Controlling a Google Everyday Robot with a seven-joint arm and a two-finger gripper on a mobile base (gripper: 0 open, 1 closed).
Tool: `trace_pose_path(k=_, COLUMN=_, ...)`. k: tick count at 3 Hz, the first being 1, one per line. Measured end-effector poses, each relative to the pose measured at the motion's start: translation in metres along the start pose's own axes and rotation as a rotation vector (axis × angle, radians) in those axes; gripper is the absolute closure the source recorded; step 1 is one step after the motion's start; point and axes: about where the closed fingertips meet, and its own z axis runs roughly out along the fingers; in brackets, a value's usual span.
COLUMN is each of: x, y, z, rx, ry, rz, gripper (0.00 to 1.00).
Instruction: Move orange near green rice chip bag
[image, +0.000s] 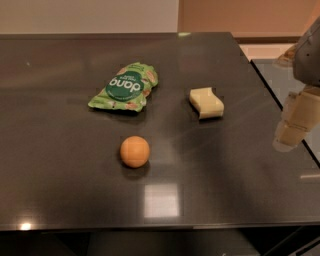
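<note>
Dark glossy table (60, 190), beige wall behind. My arm comes in at the right edge, claw (289, 134) hanging well above the table by its right rim, well apart from everything. Open or closed? Open. The orange (134, 151), round and smooth, sits front of centre. The bag (125, 86) lies behind it, apart, with a sponge (206, 102) to the bag's right.

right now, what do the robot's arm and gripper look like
The gripper, at the picture's right edge beside the dark table, is pale cream, built of blocky, rounded segments. Above it the arm is a smooth light grey casing. No cables or markings show.
</note>
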Motion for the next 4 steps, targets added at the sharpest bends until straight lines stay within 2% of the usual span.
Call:
trace_pose_path(k=1, x=-0.001, y=0.0, z=0.0, rx=0.003, ry=-0.001, rz=-0.001, gripper=0.0)
trace_pose_path(k=2, x=-0.025, y=0.003, z=0.002, rx=0.0, ry=-0.003, rz=-0.071, gripper=0.0)
trace_pose_path(k=4, x=-0.095, y=0.019, z=0.027, rx=-0.049, ry=-0.118, rz=-0.191, gripper=0.0)
